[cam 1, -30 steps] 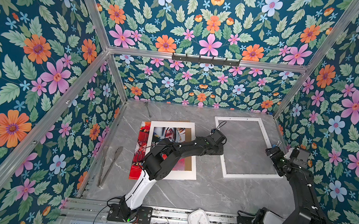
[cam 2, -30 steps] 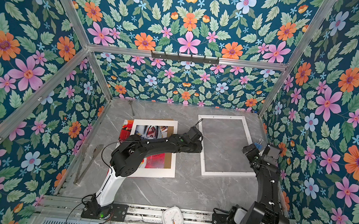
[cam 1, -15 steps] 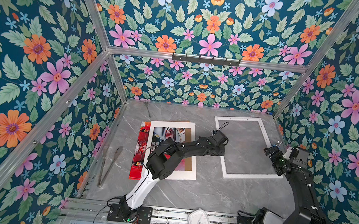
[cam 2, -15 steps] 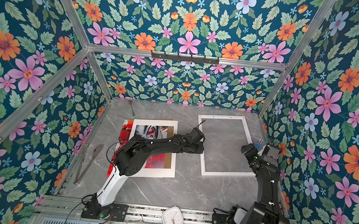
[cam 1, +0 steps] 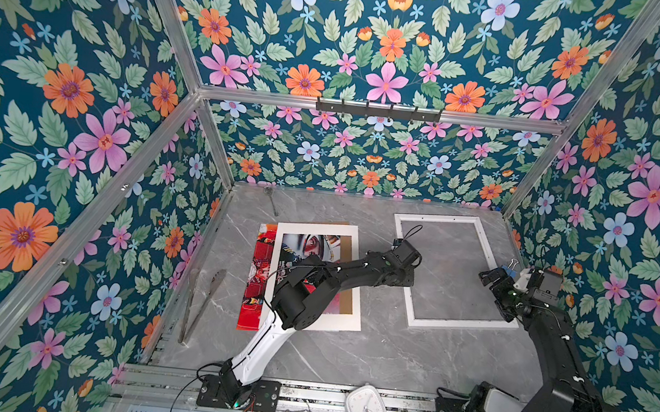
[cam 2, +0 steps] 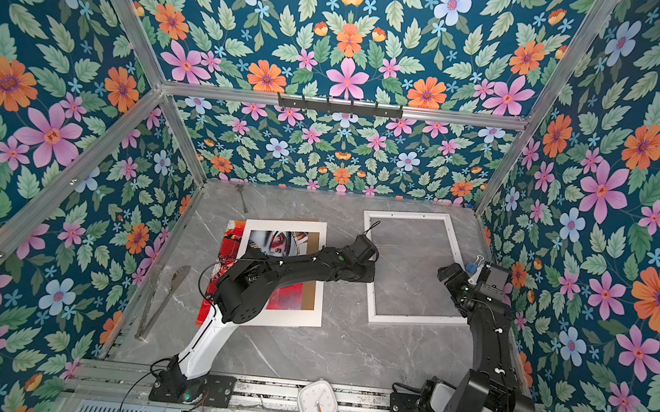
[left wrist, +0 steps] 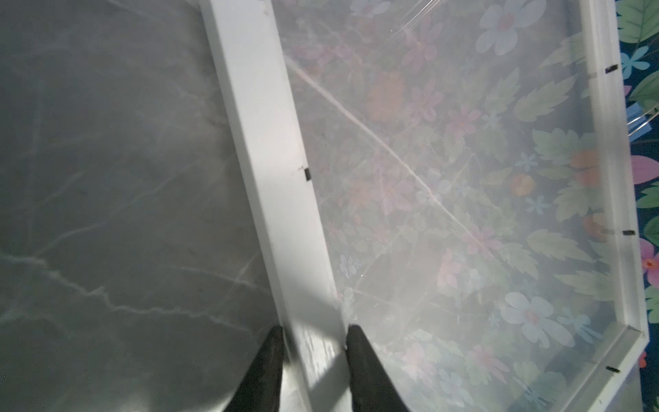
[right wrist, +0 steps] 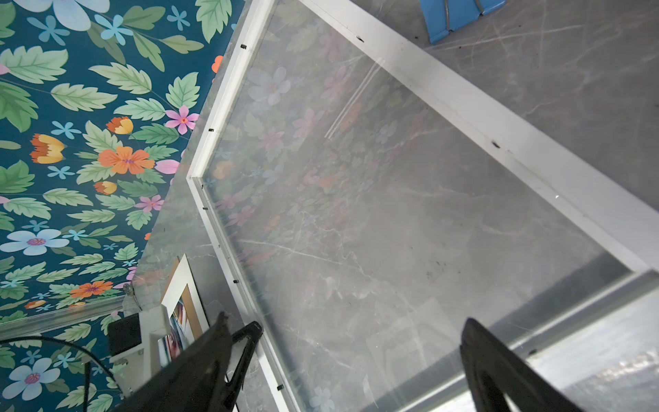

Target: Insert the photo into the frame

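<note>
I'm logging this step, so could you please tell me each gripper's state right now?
Left gripper: straddles a rail of the large white rectangular picture frame; grip cannot be told.
Right gripper: open, empty.

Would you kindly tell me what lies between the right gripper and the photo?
In both top views, the frame lies there, the left gripper gripping its rail.

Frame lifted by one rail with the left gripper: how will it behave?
Probably stiff: the frame has straight white rails. Likely slippery: smooth rail straddled by jaws of the left gripper. Its clear pane, reflecting wallpaper, may be fragile.
</note>
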Available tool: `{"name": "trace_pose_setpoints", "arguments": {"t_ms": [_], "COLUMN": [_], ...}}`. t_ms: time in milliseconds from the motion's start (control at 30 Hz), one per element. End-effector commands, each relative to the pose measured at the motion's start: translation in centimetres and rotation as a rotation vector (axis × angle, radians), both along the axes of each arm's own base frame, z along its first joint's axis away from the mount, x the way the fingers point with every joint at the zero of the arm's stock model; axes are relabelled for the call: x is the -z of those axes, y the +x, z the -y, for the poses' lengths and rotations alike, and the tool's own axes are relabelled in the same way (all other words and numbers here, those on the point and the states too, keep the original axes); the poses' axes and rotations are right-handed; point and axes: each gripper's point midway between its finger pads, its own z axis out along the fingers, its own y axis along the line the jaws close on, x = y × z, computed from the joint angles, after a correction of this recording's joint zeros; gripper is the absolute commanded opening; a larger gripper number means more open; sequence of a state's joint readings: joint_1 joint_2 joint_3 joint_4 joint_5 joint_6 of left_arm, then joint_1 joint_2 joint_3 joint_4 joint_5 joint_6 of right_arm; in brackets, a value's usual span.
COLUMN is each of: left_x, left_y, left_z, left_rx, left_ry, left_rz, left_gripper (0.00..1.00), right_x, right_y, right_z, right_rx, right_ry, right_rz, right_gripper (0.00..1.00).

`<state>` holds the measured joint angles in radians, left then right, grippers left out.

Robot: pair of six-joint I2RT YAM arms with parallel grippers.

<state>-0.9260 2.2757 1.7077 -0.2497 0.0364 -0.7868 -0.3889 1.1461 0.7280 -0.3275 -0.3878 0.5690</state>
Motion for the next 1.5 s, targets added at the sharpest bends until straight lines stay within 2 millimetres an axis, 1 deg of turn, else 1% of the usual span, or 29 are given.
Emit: {"name": "trace_pose_setpoints", "arguments": {"t_ms": [0, 233, 400, 467, 567, 700, 800, 900, 1100, 1167, 1200, 1300, 1333, 1467], "left_x": [1.1, 0.6, 0.6, 0.7, 0.7, 0.4, 0.5, 0.4, 0.4, 0.4, 0.1, -0.5, -0.9, -2.9], "left_y": [0.1, 0.5, -0.2, -0.6, -0.9, -1.3, -1.6, -1.7, -1.8, -1.9, -1.9, -1.7, -1.6, -1.2], "left_z": [-2.7, -6.1, -7.4, -8.0, -9.4, -10.8, -11.4, -11.2, -10.8, -11.1, -11.1, -11.7, -12.0, -13.3], "left_rx": [-0.033, -0.088, -0.090, -0.093, -0.128, -0.159, -0.174, -0.169, -0.157, -0.158, -0.157, -0.160, -0.162, -0.161], "left_ry": [0.094, 0.105, 0.113, 0.123, 0.140, 0.145, 0.141, 0.130, 0.117, 0.123, 0.124, 0.130, 0.130, 0.129], "left_rz": [-0.014, -0.011, -0.023, -0.028, -0.021, -0.017, -0.020, -0.024, -0.040, -0.042, -0.040, -0.032, -0.028, -0.011], "left_gripper": [0.29, 0.24, 0.23, 0.19, 0.17, 0.17, 0.16, 0.17, 0.30, 0.41, 0.45, 0.57, 0.59, 0.67], "right_x": [-0.5, -0.5, -0.7, -0.8, -0.9, -1.0, -1.2, -1.2, -1.2, -1.2, -1.3, -1.6, -1.8, -2.4], "right_y": [0.2, 0.2, 0.4, 0.5, 0.7, 1.0, 1.3, 1.5, 1.3, 1.2, 1.2, 1.2, 1.2, 1.2], "right_z": [-0.2, -0.5, -1.0, -1.2, -1.6, -2.0, -2.5, -2.9, -3.8, -4.2, -4.6, -6.3, -6.9, -10.7], "right_rx": [-0.008, -0.020, -0.033, -0.036, -0.046, -0.057, -0.069, -0.085, -0.118, -0.135, -0.155, -0.224, -0.249, -0.395], "right_ry": [-0.004, -0.004, 0.003, 0.005, 0.005, 0.005, 0.011, 0.013, 0.031, 0.042, 0.050, 0.069, 0.064, 0.036], "right_rz": [0.007, 0.010, 0.014, 0.017, 0.017, 0.018, 0.019, 0.019, 0.014, 0.018, 0.024, 0.029, 0.030, 0.041], "right_gripper": [0.99, 0.99, 0.99, 0.99, 0.99, 0.99, 0.99, 0.99, 0.99, 0.99, 0.99, 0.99, 0.99, 0.99]}}
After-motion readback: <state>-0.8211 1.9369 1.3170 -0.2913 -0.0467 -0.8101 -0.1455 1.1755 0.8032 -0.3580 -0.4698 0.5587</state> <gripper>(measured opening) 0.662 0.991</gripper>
